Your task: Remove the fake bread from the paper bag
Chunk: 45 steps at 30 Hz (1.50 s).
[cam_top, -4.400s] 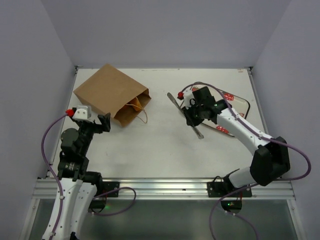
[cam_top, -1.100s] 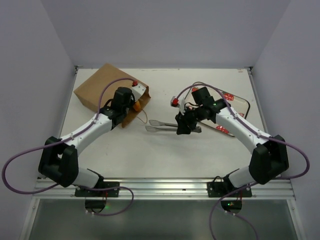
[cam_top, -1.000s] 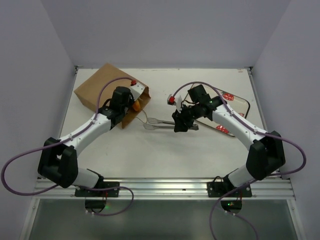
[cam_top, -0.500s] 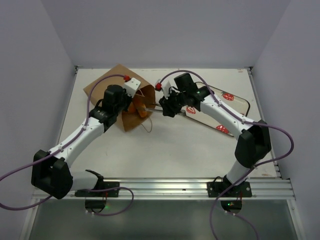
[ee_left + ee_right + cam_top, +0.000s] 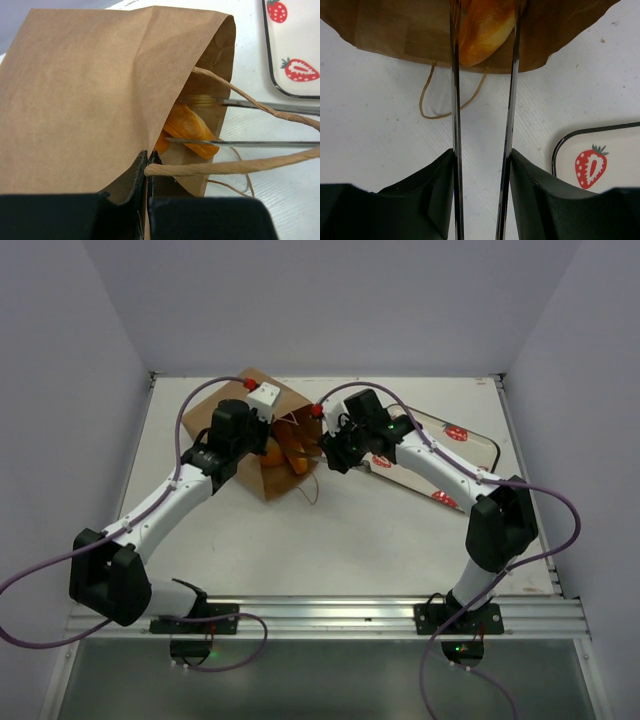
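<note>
The brown paper bag point(image 5: 283, 478) lies on the table with its mouth facing right and held up. My left gripper point(image 5: 146, 160) is shut on the bag's point(image 5: 85, 90) rim, where a twisted handle point(image 5: 240, 167) is rooted. The orange fake bread point(image 5: 187, 127) lies inside the mouth. My right gripper point(image 5: 481, 152) holds a pair of metal tongs point(image 5: 455, 100). The tongs' two arms reach into the bag point(image 5: 395, 30), one on each side of the bread point(image 5: 485, 30). From above, the bread point(image 5: 290, 457) shows between my left gripper point(image 5: 262, 443) and my right gripper point(image 5: 335, 455).
A white tray point(image 5: 472, 447) printed with strawberries lies to the right of the bag, behind my right arm. It also shows in both wrist views, tray point(image 5: 292, 50) and tray point(image 5: 600, 160). The bag's lower handle loop point(image 5: 440, 112) rests on the table.
My left gripper has lifted the bag's rim up and rightward, opening the mouth wider. My right gripper has carried the tongs left, from the table's middle into the bag, around the bread.
</note>
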{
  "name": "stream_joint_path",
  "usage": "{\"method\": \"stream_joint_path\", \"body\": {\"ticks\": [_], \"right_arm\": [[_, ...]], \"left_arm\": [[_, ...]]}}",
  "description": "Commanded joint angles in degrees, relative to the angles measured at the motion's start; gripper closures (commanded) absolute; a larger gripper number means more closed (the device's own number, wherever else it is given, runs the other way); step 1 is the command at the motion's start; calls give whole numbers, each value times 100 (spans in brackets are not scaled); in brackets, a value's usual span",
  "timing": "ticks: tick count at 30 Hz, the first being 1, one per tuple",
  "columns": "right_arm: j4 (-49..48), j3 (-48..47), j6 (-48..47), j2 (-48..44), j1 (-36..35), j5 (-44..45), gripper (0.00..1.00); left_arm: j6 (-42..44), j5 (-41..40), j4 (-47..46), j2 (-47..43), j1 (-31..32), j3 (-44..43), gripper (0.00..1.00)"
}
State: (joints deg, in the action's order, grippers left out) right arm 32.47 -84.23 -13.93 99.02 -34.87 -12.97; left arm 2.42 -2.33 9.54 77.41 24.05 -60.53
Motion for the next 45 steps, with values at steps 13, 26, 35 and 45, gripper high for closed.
{"method": "stream_joint_path", "body": {"ticks": [13, 26, 35, 45], "right_arm": [[-56, 240, 172, 231, -81, 611, 52], [216, -147, 813, 618, -99, 928, 49], [445, -244, 954, 435, -107, 840, 49], [655, -340, 1024, 144, -125, 691, 46]], "left_arm": [[-865, 558, -409, 117, -15, -433, 100], [-910, 611, -506, 117, -24, -372, 100], [-839, 611, -515, 47, -24, -293, 100], [-848, 628, -532, 3, -32, -266, 100]]}}
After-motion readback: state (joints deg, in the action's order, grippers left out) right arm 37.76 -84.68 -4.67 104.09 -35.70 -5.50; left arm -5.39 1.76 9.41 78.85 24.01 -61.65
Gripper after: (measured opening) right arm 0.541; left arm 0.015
